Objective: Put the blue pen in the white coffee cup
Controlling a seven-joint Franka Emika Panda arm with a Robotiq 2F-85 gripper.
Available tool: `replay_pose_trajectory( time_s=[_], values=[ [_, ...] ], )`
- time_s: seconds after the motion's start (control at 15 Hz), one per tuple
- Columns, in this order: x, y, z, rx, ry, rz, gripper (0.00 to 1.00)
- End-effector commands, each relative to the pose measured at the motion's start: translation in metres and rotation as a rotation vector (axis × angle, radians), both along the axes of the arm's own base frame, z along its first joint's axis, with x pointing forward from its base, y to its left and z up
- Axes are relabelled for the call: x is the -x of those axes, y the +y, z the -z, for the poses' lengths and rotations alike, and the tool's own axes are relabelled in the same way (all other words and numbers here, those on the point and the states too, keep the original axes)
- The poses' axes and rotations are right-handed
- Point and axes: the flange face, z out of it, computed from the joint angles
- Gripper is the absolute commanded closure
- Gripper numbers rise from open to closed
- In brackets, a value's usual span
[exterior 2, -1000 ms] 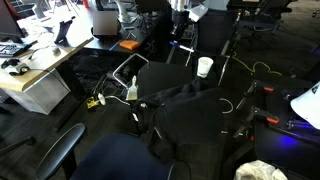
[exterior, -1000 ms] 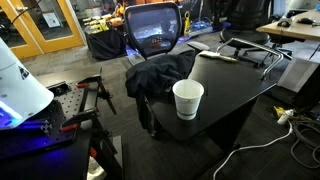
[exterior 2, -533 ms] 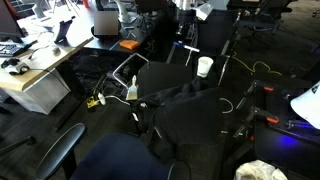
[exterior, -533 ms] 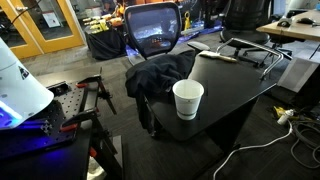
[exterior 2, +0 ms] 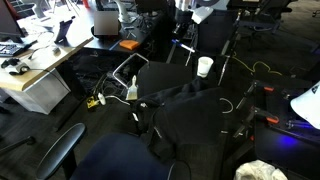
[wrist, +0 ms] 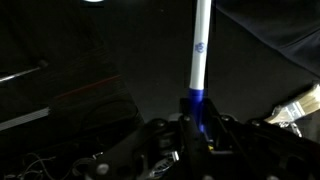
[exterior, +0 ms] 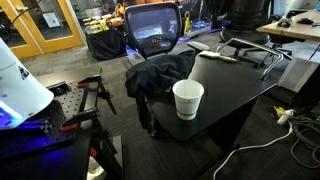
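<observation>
In the wrist view my gripper [wrist: 197, 122] is shut on the blue pen [wrist: 200, 60]. The pen's dark-blue end sits between the jaws and its lighter shaft stands straight out from them. The white coffee cup [exterior: 187, 98] stands upright on the near part of the black table [exterior: 240, 85]. It also shows in an exterior view [exterior 2: 204, 67]. My arm and gripper [exterior 2: 191, 14] are at the top of that view, well above and behind the cup. A white curve at the wrist view's top edge [wrist: 95, 1] may be the cup's rim.
A dark cloth [exterior: 160, 75] lies on the table behind the cup, in front of a mesh-backed office chair [exterior: 152, 28]. A pale tan paintbrush [exterior: 224, 57] lies further back on the table. Cables run across the floor [exterior: 270, 140].
In an exterior view my arm has shifted slightly up at the top of the frame. The cup and cloth have not moved.
</observation>
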Motion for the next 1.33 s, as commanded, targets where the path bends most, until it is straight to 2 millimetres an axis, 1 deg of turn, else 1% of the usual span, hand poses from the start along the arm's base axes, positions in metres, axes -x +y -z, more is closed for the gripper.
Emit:
replay_pose_trajectory(
  time_s=[0.0,0.27,0.6,1.0,1.27],
  values=[
    [0.005,-0.003,0.002,0.059,-0.099,0.131,0.96],
    [0.007,-0.016,0.007,0.145,-0.185,0.305,0.96],
    [0.009,-0.025,0.010,0.262,-0.252,0.505,0.96],
    [0.014,-0.022,0.016,0.412,-0.349,0.722,0.96],
    [0.020,-0.015,0.020,0.529,-0.429,0.896,0.96]
  ],
)
